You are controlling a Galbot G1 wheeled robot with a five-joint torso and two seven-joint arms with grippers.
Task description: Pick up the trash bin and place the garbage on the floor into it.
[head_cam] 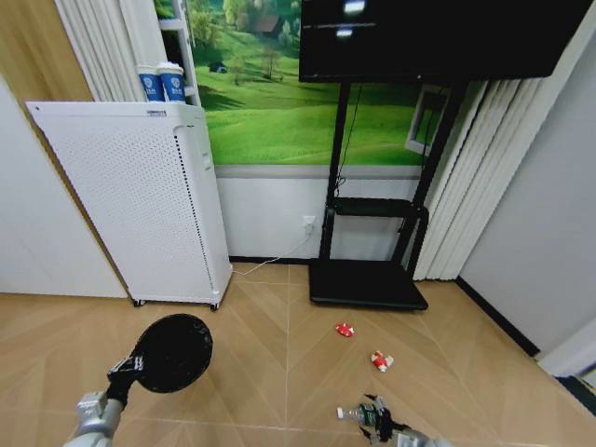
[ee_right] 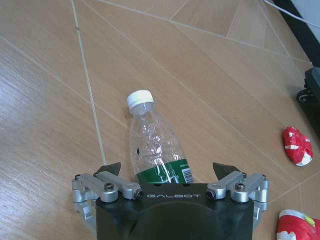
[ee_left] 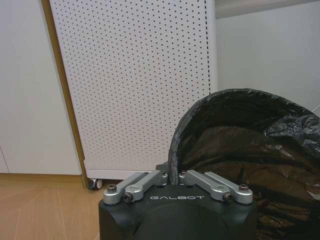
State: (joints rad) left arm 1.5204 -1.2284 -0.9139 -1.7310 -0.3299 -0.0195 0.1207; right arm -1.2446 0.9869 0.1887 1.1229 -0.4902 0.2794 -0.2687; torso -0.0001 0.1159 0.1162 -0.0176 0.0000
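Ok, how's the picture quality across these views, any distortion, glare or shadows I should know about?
Head view: wide-angle bend, the white appliance and curtains lean outward; ceiling lights glare on the dark screen. Left wrist view: even, soft light; the trash bin interior is dark, with sheen on its liner. Right wrist view: sharp; the clear bottle glints, and a soft shadow lies beneath the right gripper on the floor.

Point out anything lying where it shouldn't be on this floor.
Three bits of litter lie on the floor: a clear bottle on its side between the right gripper's open jaws, and two red scraps near the TV stand.
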